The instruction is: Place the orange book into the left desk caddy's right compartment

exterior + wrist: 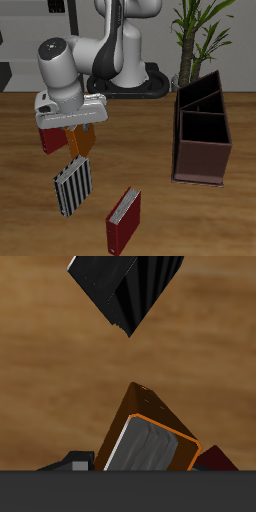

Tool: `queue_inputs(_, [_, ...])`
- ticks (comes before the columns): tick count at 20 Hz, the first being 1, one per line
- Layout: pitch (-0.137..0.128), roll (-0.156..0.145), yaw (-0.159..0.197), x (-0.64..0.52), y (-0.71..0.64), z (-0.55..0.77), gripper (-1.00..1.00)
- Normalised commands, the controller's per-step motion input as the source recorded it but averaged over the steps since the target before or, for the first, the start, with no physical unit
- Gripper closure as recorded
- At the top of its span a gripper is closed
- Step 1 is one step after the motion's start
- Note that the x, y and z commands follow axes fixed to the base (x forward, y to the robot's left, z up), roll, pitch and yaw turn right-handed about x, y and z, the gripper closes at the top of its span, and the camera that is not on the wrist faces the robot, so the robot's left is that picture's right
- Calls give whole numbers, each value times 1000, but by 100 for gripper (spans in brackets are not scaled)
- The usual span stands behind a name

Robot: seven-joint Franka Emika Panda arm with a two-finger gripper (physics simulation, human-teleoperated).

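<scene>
My gripper [82, 128] is shut on the orange book [80, 140] and holds it tilted above the wooden table, near the back. In the wrist view the orange book [150, 436] fills the space between the jaws, with its pale page edges showing. The left desk caddy [203, 165], a dark maroon open-top box, stands well away across the table beside a plant. Its large right compartment [203, 130] is the section nearest the table's front edge, and nothing shows inside it. The two smaller sections lie farther back.
A black-and-white striped book [73, 186] lies just in front of the gripper and also shows in the wrist view [125, 286]. One red book [50, 140] sits beside the gripper. Another red book [124, 220] lies near the front edge. A potted plant [200, 30] stands behind the caddy.
</scene>
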Motion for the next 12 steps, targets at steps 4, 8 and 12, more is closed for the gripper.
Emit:
queue_inputs(4, [-39, 39, -13, -37, 427, 415, 100])
queue_inputs(8, [-43, 54, -19, -87, 502, 431, 100])
queue_inputs(12, [-31, 37, -20, -136, 432, 310, 100])
